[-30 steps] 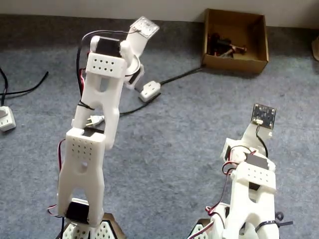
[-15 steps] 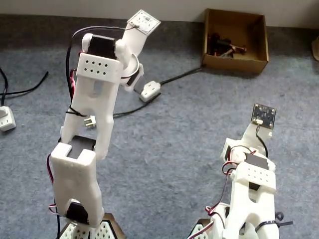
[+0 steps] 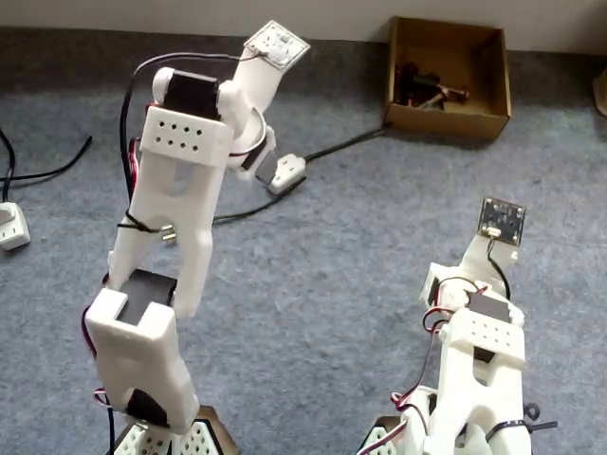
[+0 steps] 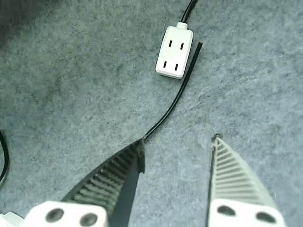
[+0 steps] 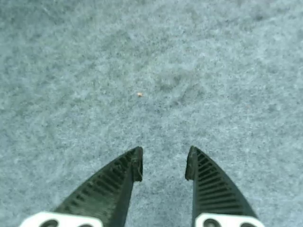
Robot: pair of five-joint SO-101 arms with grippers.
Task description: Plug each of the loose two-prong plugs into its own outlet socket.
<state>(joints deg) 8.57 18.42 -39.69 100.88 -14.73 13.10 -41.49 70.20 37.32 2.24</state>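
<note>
A white outlet socket [image 3: 286, 171] lies on the grey carpet with its black cord [image 3: 346, 144] running toward the cardboard box. In the left wrist view the same socket [image 4: 174, 57] shows its slots facing up, a short way ahead of my left gripper [image 4: 177, 143]. That gripper hangs open and empty over the carpet, with a loose black cord [image 4: 170, 109] running between it and the socket. A small piece of a white two-prong plug [image 3: 169, 230] peeks out from behind the left arm. My right gripper [image 5: 164, 153] is open and empty over bare carpet.
A cardboard box [image 3: 493, 90] with small parts stands at the back right. A second white outlet block [image 3: 11, 226] lies at the left edge, with a black cable [image 3: 52, 171] beyond it. The right arm [image 3: 479, 351] stands at the front right.
The left arm's elbow has swung left and toward the front, now covering most of the white plug. Its wrist stays just left of the socket. The right arm has not moved.
</note>
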